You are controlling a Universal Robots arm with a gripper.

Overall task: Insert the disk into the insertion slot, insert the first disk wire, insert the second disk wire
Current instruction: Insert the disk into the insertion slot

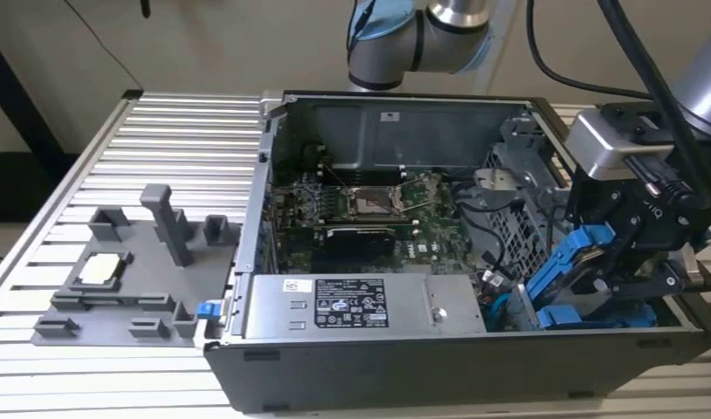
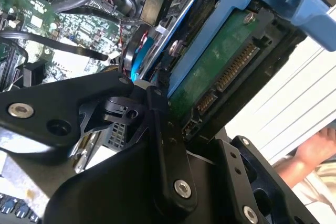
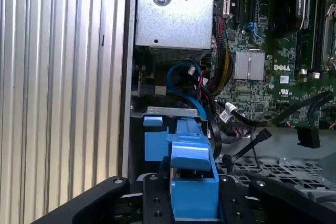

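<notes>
A robot arm's gripper point(image 1: 612, 262) reaches down at the exterior view's right end of an open computer case point(image 1: 332, 367) on a ribbed metal desk point(image 1: 181, 140). Its jaws are closed on the disk point(image 1: 574, 262), which hangs tilted just inside the case wall, near a second blue carrier point(image 1: 583, 316) lower down. The second wrist view reveals the disk's green circuit board and connector and a person's hand point(image 2: 315, 150) beside the desk, while the first wrist view shows the blue carrier clamped between black fingers point(image 3: 154, 203), with the power supply point(image 3: 176, 19) and motherboard point(image 3: 273, 51) beyond.
</notes>
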